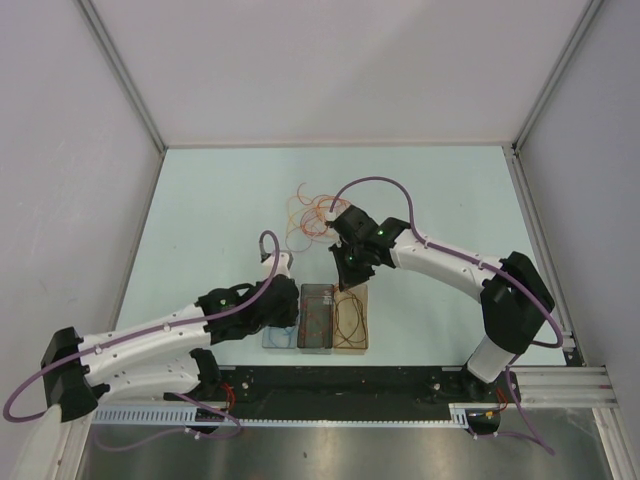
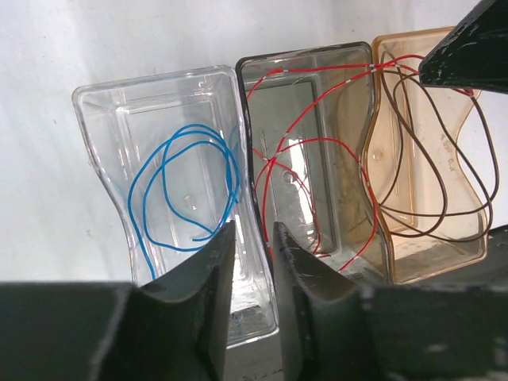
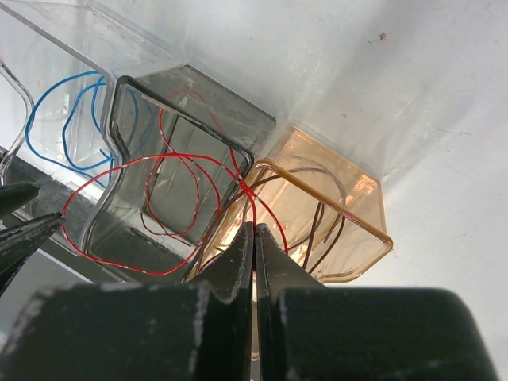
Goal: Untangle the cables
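Three open boxes stand side by side. A blue cable [image 2: 190, 128] lies coiled in the clear box [image 2: 151, 83]. A red cable [image 3: 248, 194] loops in and over the dark grey box [image 2: 305, 54]. My right gripper [image 3: 254, 226] is shut on that red cable above the wall between the grey box and the amber box [image 2: 405, 36], which holds a dark brown cable [image 2: 432, 232]. My left gripper [image 2: 252, 230] hovers over the wall between the clear and grey boxes, jaws slightly apart with nothing between them. A tangle of red and orange cables [image 1: 312, 212] lies farther back on the table.
The boxes [image 1: 318, 320] sit close to the table's near edge, just ahead of the black base rail [image 1: 340, 385]. My right gripper [image 1: 348, 278] is over them near their back end and my left gripper [image 1: 287, 305] is over the wall between the clear and grey ones. White walls enclose the table on three sides.
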